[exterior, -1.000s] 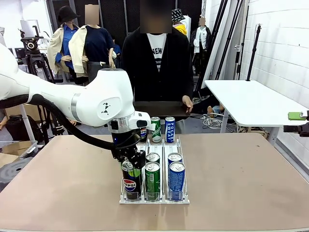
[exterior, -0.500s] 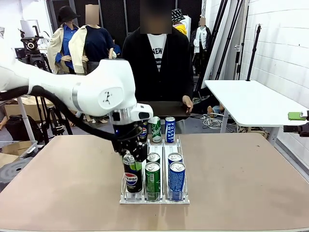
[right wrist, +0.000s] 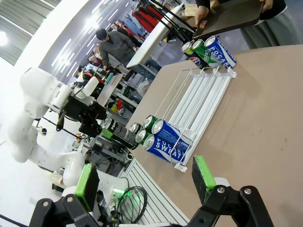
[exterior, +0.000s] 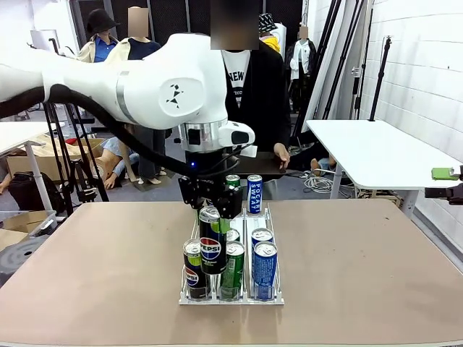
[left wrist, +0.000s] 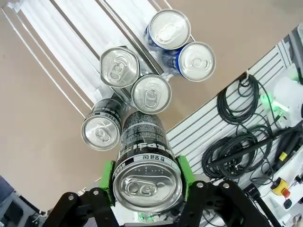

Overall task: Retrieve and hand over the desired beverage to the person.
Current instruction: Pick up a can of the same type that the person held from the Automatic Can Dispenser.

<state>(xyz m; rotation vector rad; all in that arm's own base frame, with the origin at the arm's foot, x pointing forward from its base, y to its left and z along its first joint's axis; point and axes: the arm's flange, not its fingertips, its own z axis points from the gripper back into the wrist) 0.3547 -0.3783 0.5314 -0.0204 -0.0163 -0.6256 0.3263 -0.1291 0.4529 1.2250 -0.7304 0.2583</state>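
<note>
Our left gripper (left wrist: 146, 180) clamps the Pepsi can (exterior: 210, 249) near its rim, just above the racked cans (left wrist: 150, 93), so we could clip them or let it slip before reaching the person (exterior: 249, 94) beyond.

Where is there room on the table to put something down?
The table is bare right of the can rack, out to its right edge, and left of the rack to the left edge. Crowded: the rack's near end, packed with cans, where the left gripper holds a Pepsi can above them.
</note>
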